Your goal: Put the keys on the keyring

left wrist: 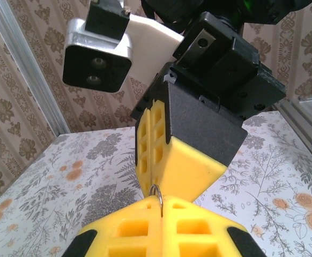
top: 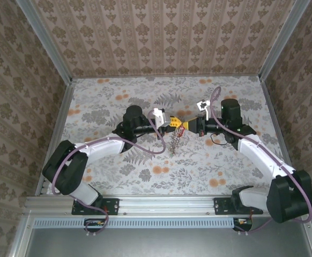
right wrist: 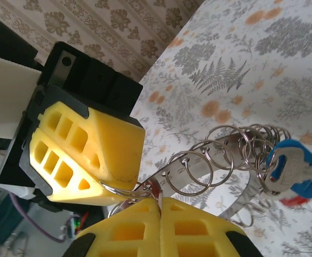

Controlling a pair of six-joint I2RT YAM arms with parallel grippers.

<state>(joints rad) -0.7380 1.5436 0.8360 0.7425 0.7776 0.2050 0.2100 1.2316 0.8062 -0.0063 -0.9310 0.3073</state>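
Two grippers meet tip to tip above the middle of the flowered table [top: 108,101]. The left gripper [top: 173,122] reaches in from the left and the right gripper [top: 185,126] from the right. Both have their yellow fingers pressed together.

From the left wrist, the left gripper's fingers [left wrist: 199,227] pinch a thin wire loop at their seam. The right gripper's tip sits right at that loop, touching it.

The keyring [right wrist: 220,160] shows from the right wrist as a flat metal strip with wire rings through its holes. Its near end runs in where the two fingertips meet, and both grippers nip it there. The rest of it hangs down and away over the table. A key [right wrist: 298,170] with a blue tag hangs on the far rings, and a red tag [right wrist: 291,201] peeks out just below it.
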